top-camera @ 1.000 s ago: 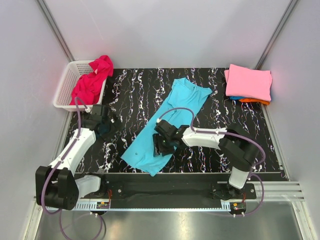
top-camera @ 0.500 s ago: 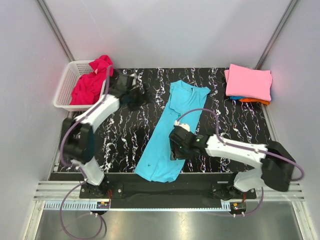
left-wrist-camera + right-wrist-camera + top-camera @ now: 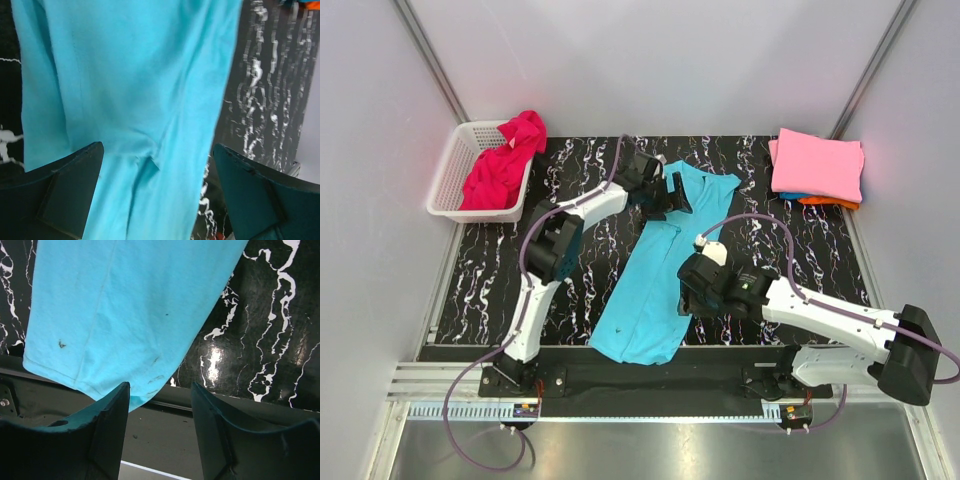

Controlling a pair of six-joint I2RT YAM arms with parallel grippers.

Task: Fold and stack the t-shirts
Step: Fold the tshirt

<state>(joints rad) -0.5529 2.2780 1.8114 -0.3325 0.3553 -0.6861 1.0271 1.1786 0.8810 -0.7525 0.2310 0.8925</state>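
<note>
A turquoise t-shirt (image 3: pixel 655 280) lies as a long narrow strip on the black marbled table, collar at the back and hem at the front edge. My left gripper (image 3: pixel 665 192) hovers open over its shoulder end; in the left wrist view the cloth (image 3: pixel 140 90) fills the space between the wide-apart fingers (image 3: pixel 70 192). My right gripper (image 3: pixel 695 295) stands open at the shirt's right edge near the hem. Its wrist view shows the hem corner (image 3: pixel 125 305) beside the left finger (image 3: pixel 107 425), with nothing gripped. A magenta t-shirt (image 3: pixel 505 165) is heaped in the basket.
The white lattice basket (image 3: pixel 445 190) stands at the back left. A folded stack sits at the back right, with a pink shirt (image 3: pixel 817 165) on top and orange (image 3: pixel 835 203) and blue (image 3: pixel 790 196) edges below it. The metal rail (image 3: pixel 210 407) runs along the table's front edge.
My left arm swung from the near left, past the basket, to the shirt's collar end. The right gripper slid off the shirt to its right edge. The shirt now lies straighter.
</note>
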